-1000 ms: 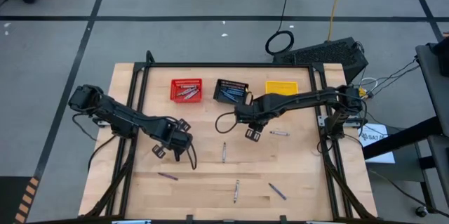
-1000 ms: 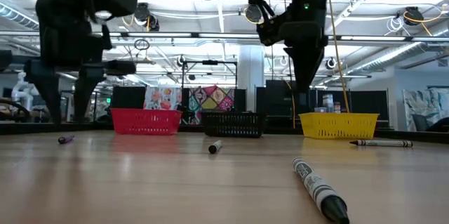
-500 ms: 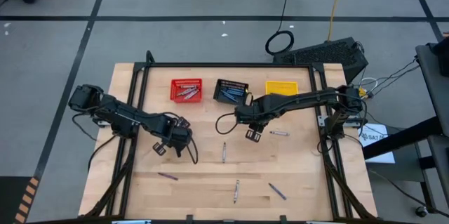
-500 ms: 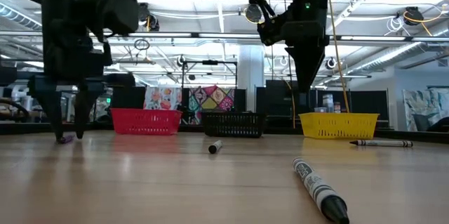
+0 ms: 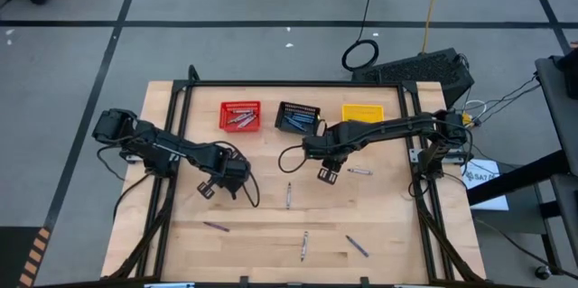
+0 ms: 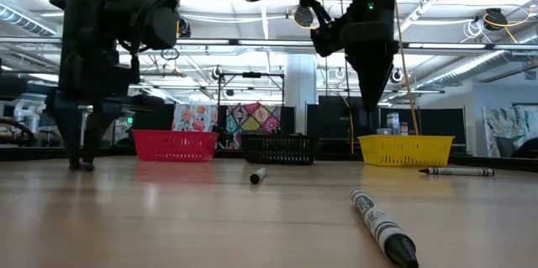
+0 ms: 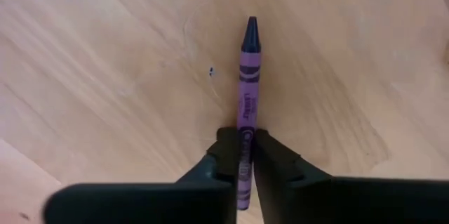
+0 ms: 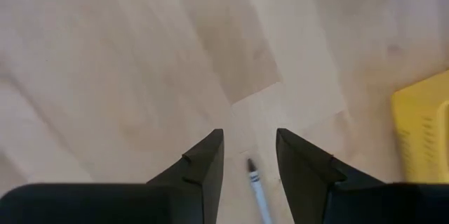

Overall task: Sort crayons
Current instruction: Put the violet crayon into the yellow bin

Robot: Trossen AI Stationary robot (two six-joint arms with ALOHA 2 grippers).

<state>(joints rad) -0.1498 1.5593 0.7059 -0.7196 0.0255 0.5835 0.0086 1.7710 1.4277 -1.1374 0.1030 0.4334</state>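
My left gripper (image 5: 217,185) is down at the table left of centre, shut on a purple crayon (image 7: 247,83); it also shows in the low view (image 6: 81,160). My right gripper (image 5: 327,172) hangs open and empty above the table (image 8: 249,147), over a grey crayon (image 8: 257,190). Loose crayons lie flat on the wood: a grey one (image 5: 288,195), a purple one (image 5: 215,227), another grey one (image 5: 304,246), a bluish one (image 5: 357,246) and a grey one (image 5: 359,171). The red basket (image 5: 240,116) and the black basket (image 5: 297,117) hold crayons. My left gripper pinches the purple crayon's wrapped body (image 7: 244,131) between its two fingers, nearer the blunt end than the pointed tip (image 7: 250,31). The fingers come from above, pointing down, one on each long side. The crayon lies on the table.
Three small mesh baskets stand in a row at the far edge: red, black and yellow (image 5: 362,113). A black frame (image 5: 181,116) runs along the table's sides. In the low view a grey crayon (image 6: 382,226) lies near the camera.
My left gripper has come down to the table over the purple crayon and shut on it; its fingers stood apart and higher a second ago. The crayon stays on the wood.
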